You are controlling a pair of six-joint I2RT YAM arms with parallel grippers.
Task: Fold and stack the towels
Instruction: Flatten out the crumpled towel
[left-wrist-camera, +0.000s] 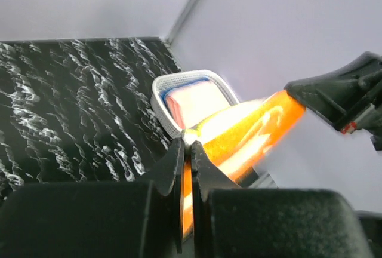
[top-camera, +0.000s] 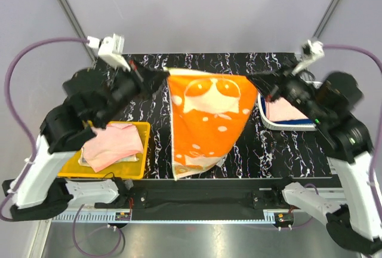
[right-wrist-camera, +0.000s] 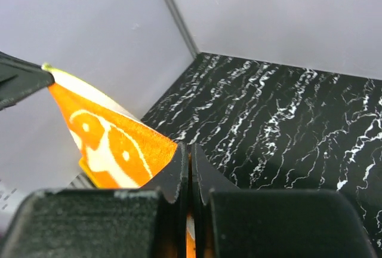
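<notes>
From above, I am watching the towel [top-camera: 206,120] hanging spread between both arms over the middle of the tabletop [top-camera: 280,150]. The left claw [top-camera: 161,74] is pinching its top left corner and the right claw [top-camera: 255,82] its top right, so the top hem is pulling almost straight. It is showing bright orange with a white cartoon figure and white dots, and its lower end is narrowing and curling toward the near edge, seemingly trailing on the tabletop. Pink towels [top-camera: 113,144] are lying rumpled in the bin [top-camera: 142,150] on the left. A stack [top-camera: 283,110] is sitting in the basket [top-camera: 289,126] on the right.

Through the left wrist, the left claw [left-wrist-camera: 188,147] is clamping shut on a thin orange edge. The towel [left-wrist-camera: 250,129] is stretching away to the right claw [left-wrist-camera: 295,91], with the basket [left-wrist-camera: 161,100] behind it.

Through the right wrist, the right claw [right-wrist-camera: 190,150] is closing tight on the other corner. The towel [right-wrist-camera: 113,144] is sagging slightly toward the left claw [right-wrist-camera: 45,76].

I am judging this cloth light, soft and limp. It will be drooping wherever it is unsupported, and a thin pinch at the hem could slip. Corners look like the right hold, and lowering it evenly should be keeping the fold square.
</notes>
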